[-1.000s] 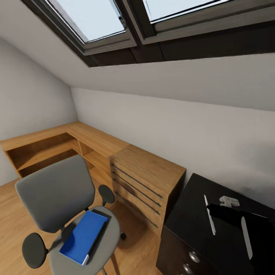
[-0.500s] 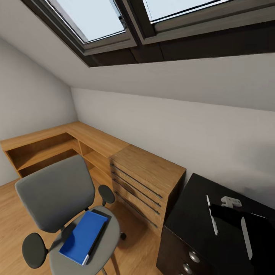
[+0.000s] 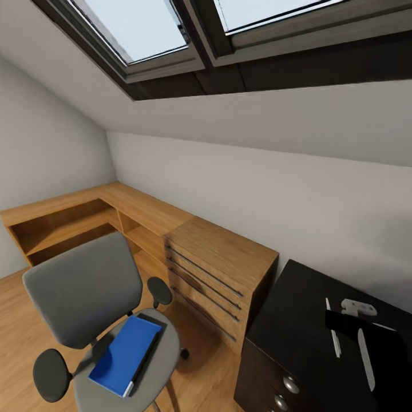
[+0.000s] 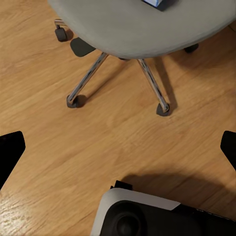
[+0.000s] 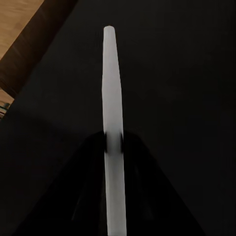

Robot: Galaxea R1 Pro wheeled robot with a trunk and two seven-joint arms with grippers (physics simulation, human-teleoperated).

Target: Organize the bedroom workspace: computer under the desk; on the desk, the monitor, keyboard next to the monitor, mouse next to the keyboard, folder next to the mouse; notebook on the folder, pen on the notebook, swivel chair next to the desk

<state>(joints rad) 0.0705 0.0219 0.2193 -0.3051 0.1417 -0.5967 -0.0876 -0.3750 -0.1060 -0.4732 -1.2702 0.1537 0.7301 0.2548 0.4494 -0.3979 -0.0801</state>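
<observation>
- While your right gripper (image 5: 114,147) is pinched shut on the keyboard (image 5: 111,98), treat that thin white slab as light, rigid and slick — it could pivot between the pads, so a hold near mid-length looks safest.
- Over the matte black desk (image 3: 286,332) the keyboard (image 3: 333,335) hangs, on edge.
- On the swivel chair (image 3: 86,292) seat lies the folder (image 3: 123,355) — flat, bright blue, probably bendy; take it by an overhanging edge.
- A dark shadow (image 3: 150,348) peeks out from under it.
- Your left gripper (image 4: 118,147) hovers spread wide above the wood floor (image 4: 73,147), empty, by the chrome base.
</observation>
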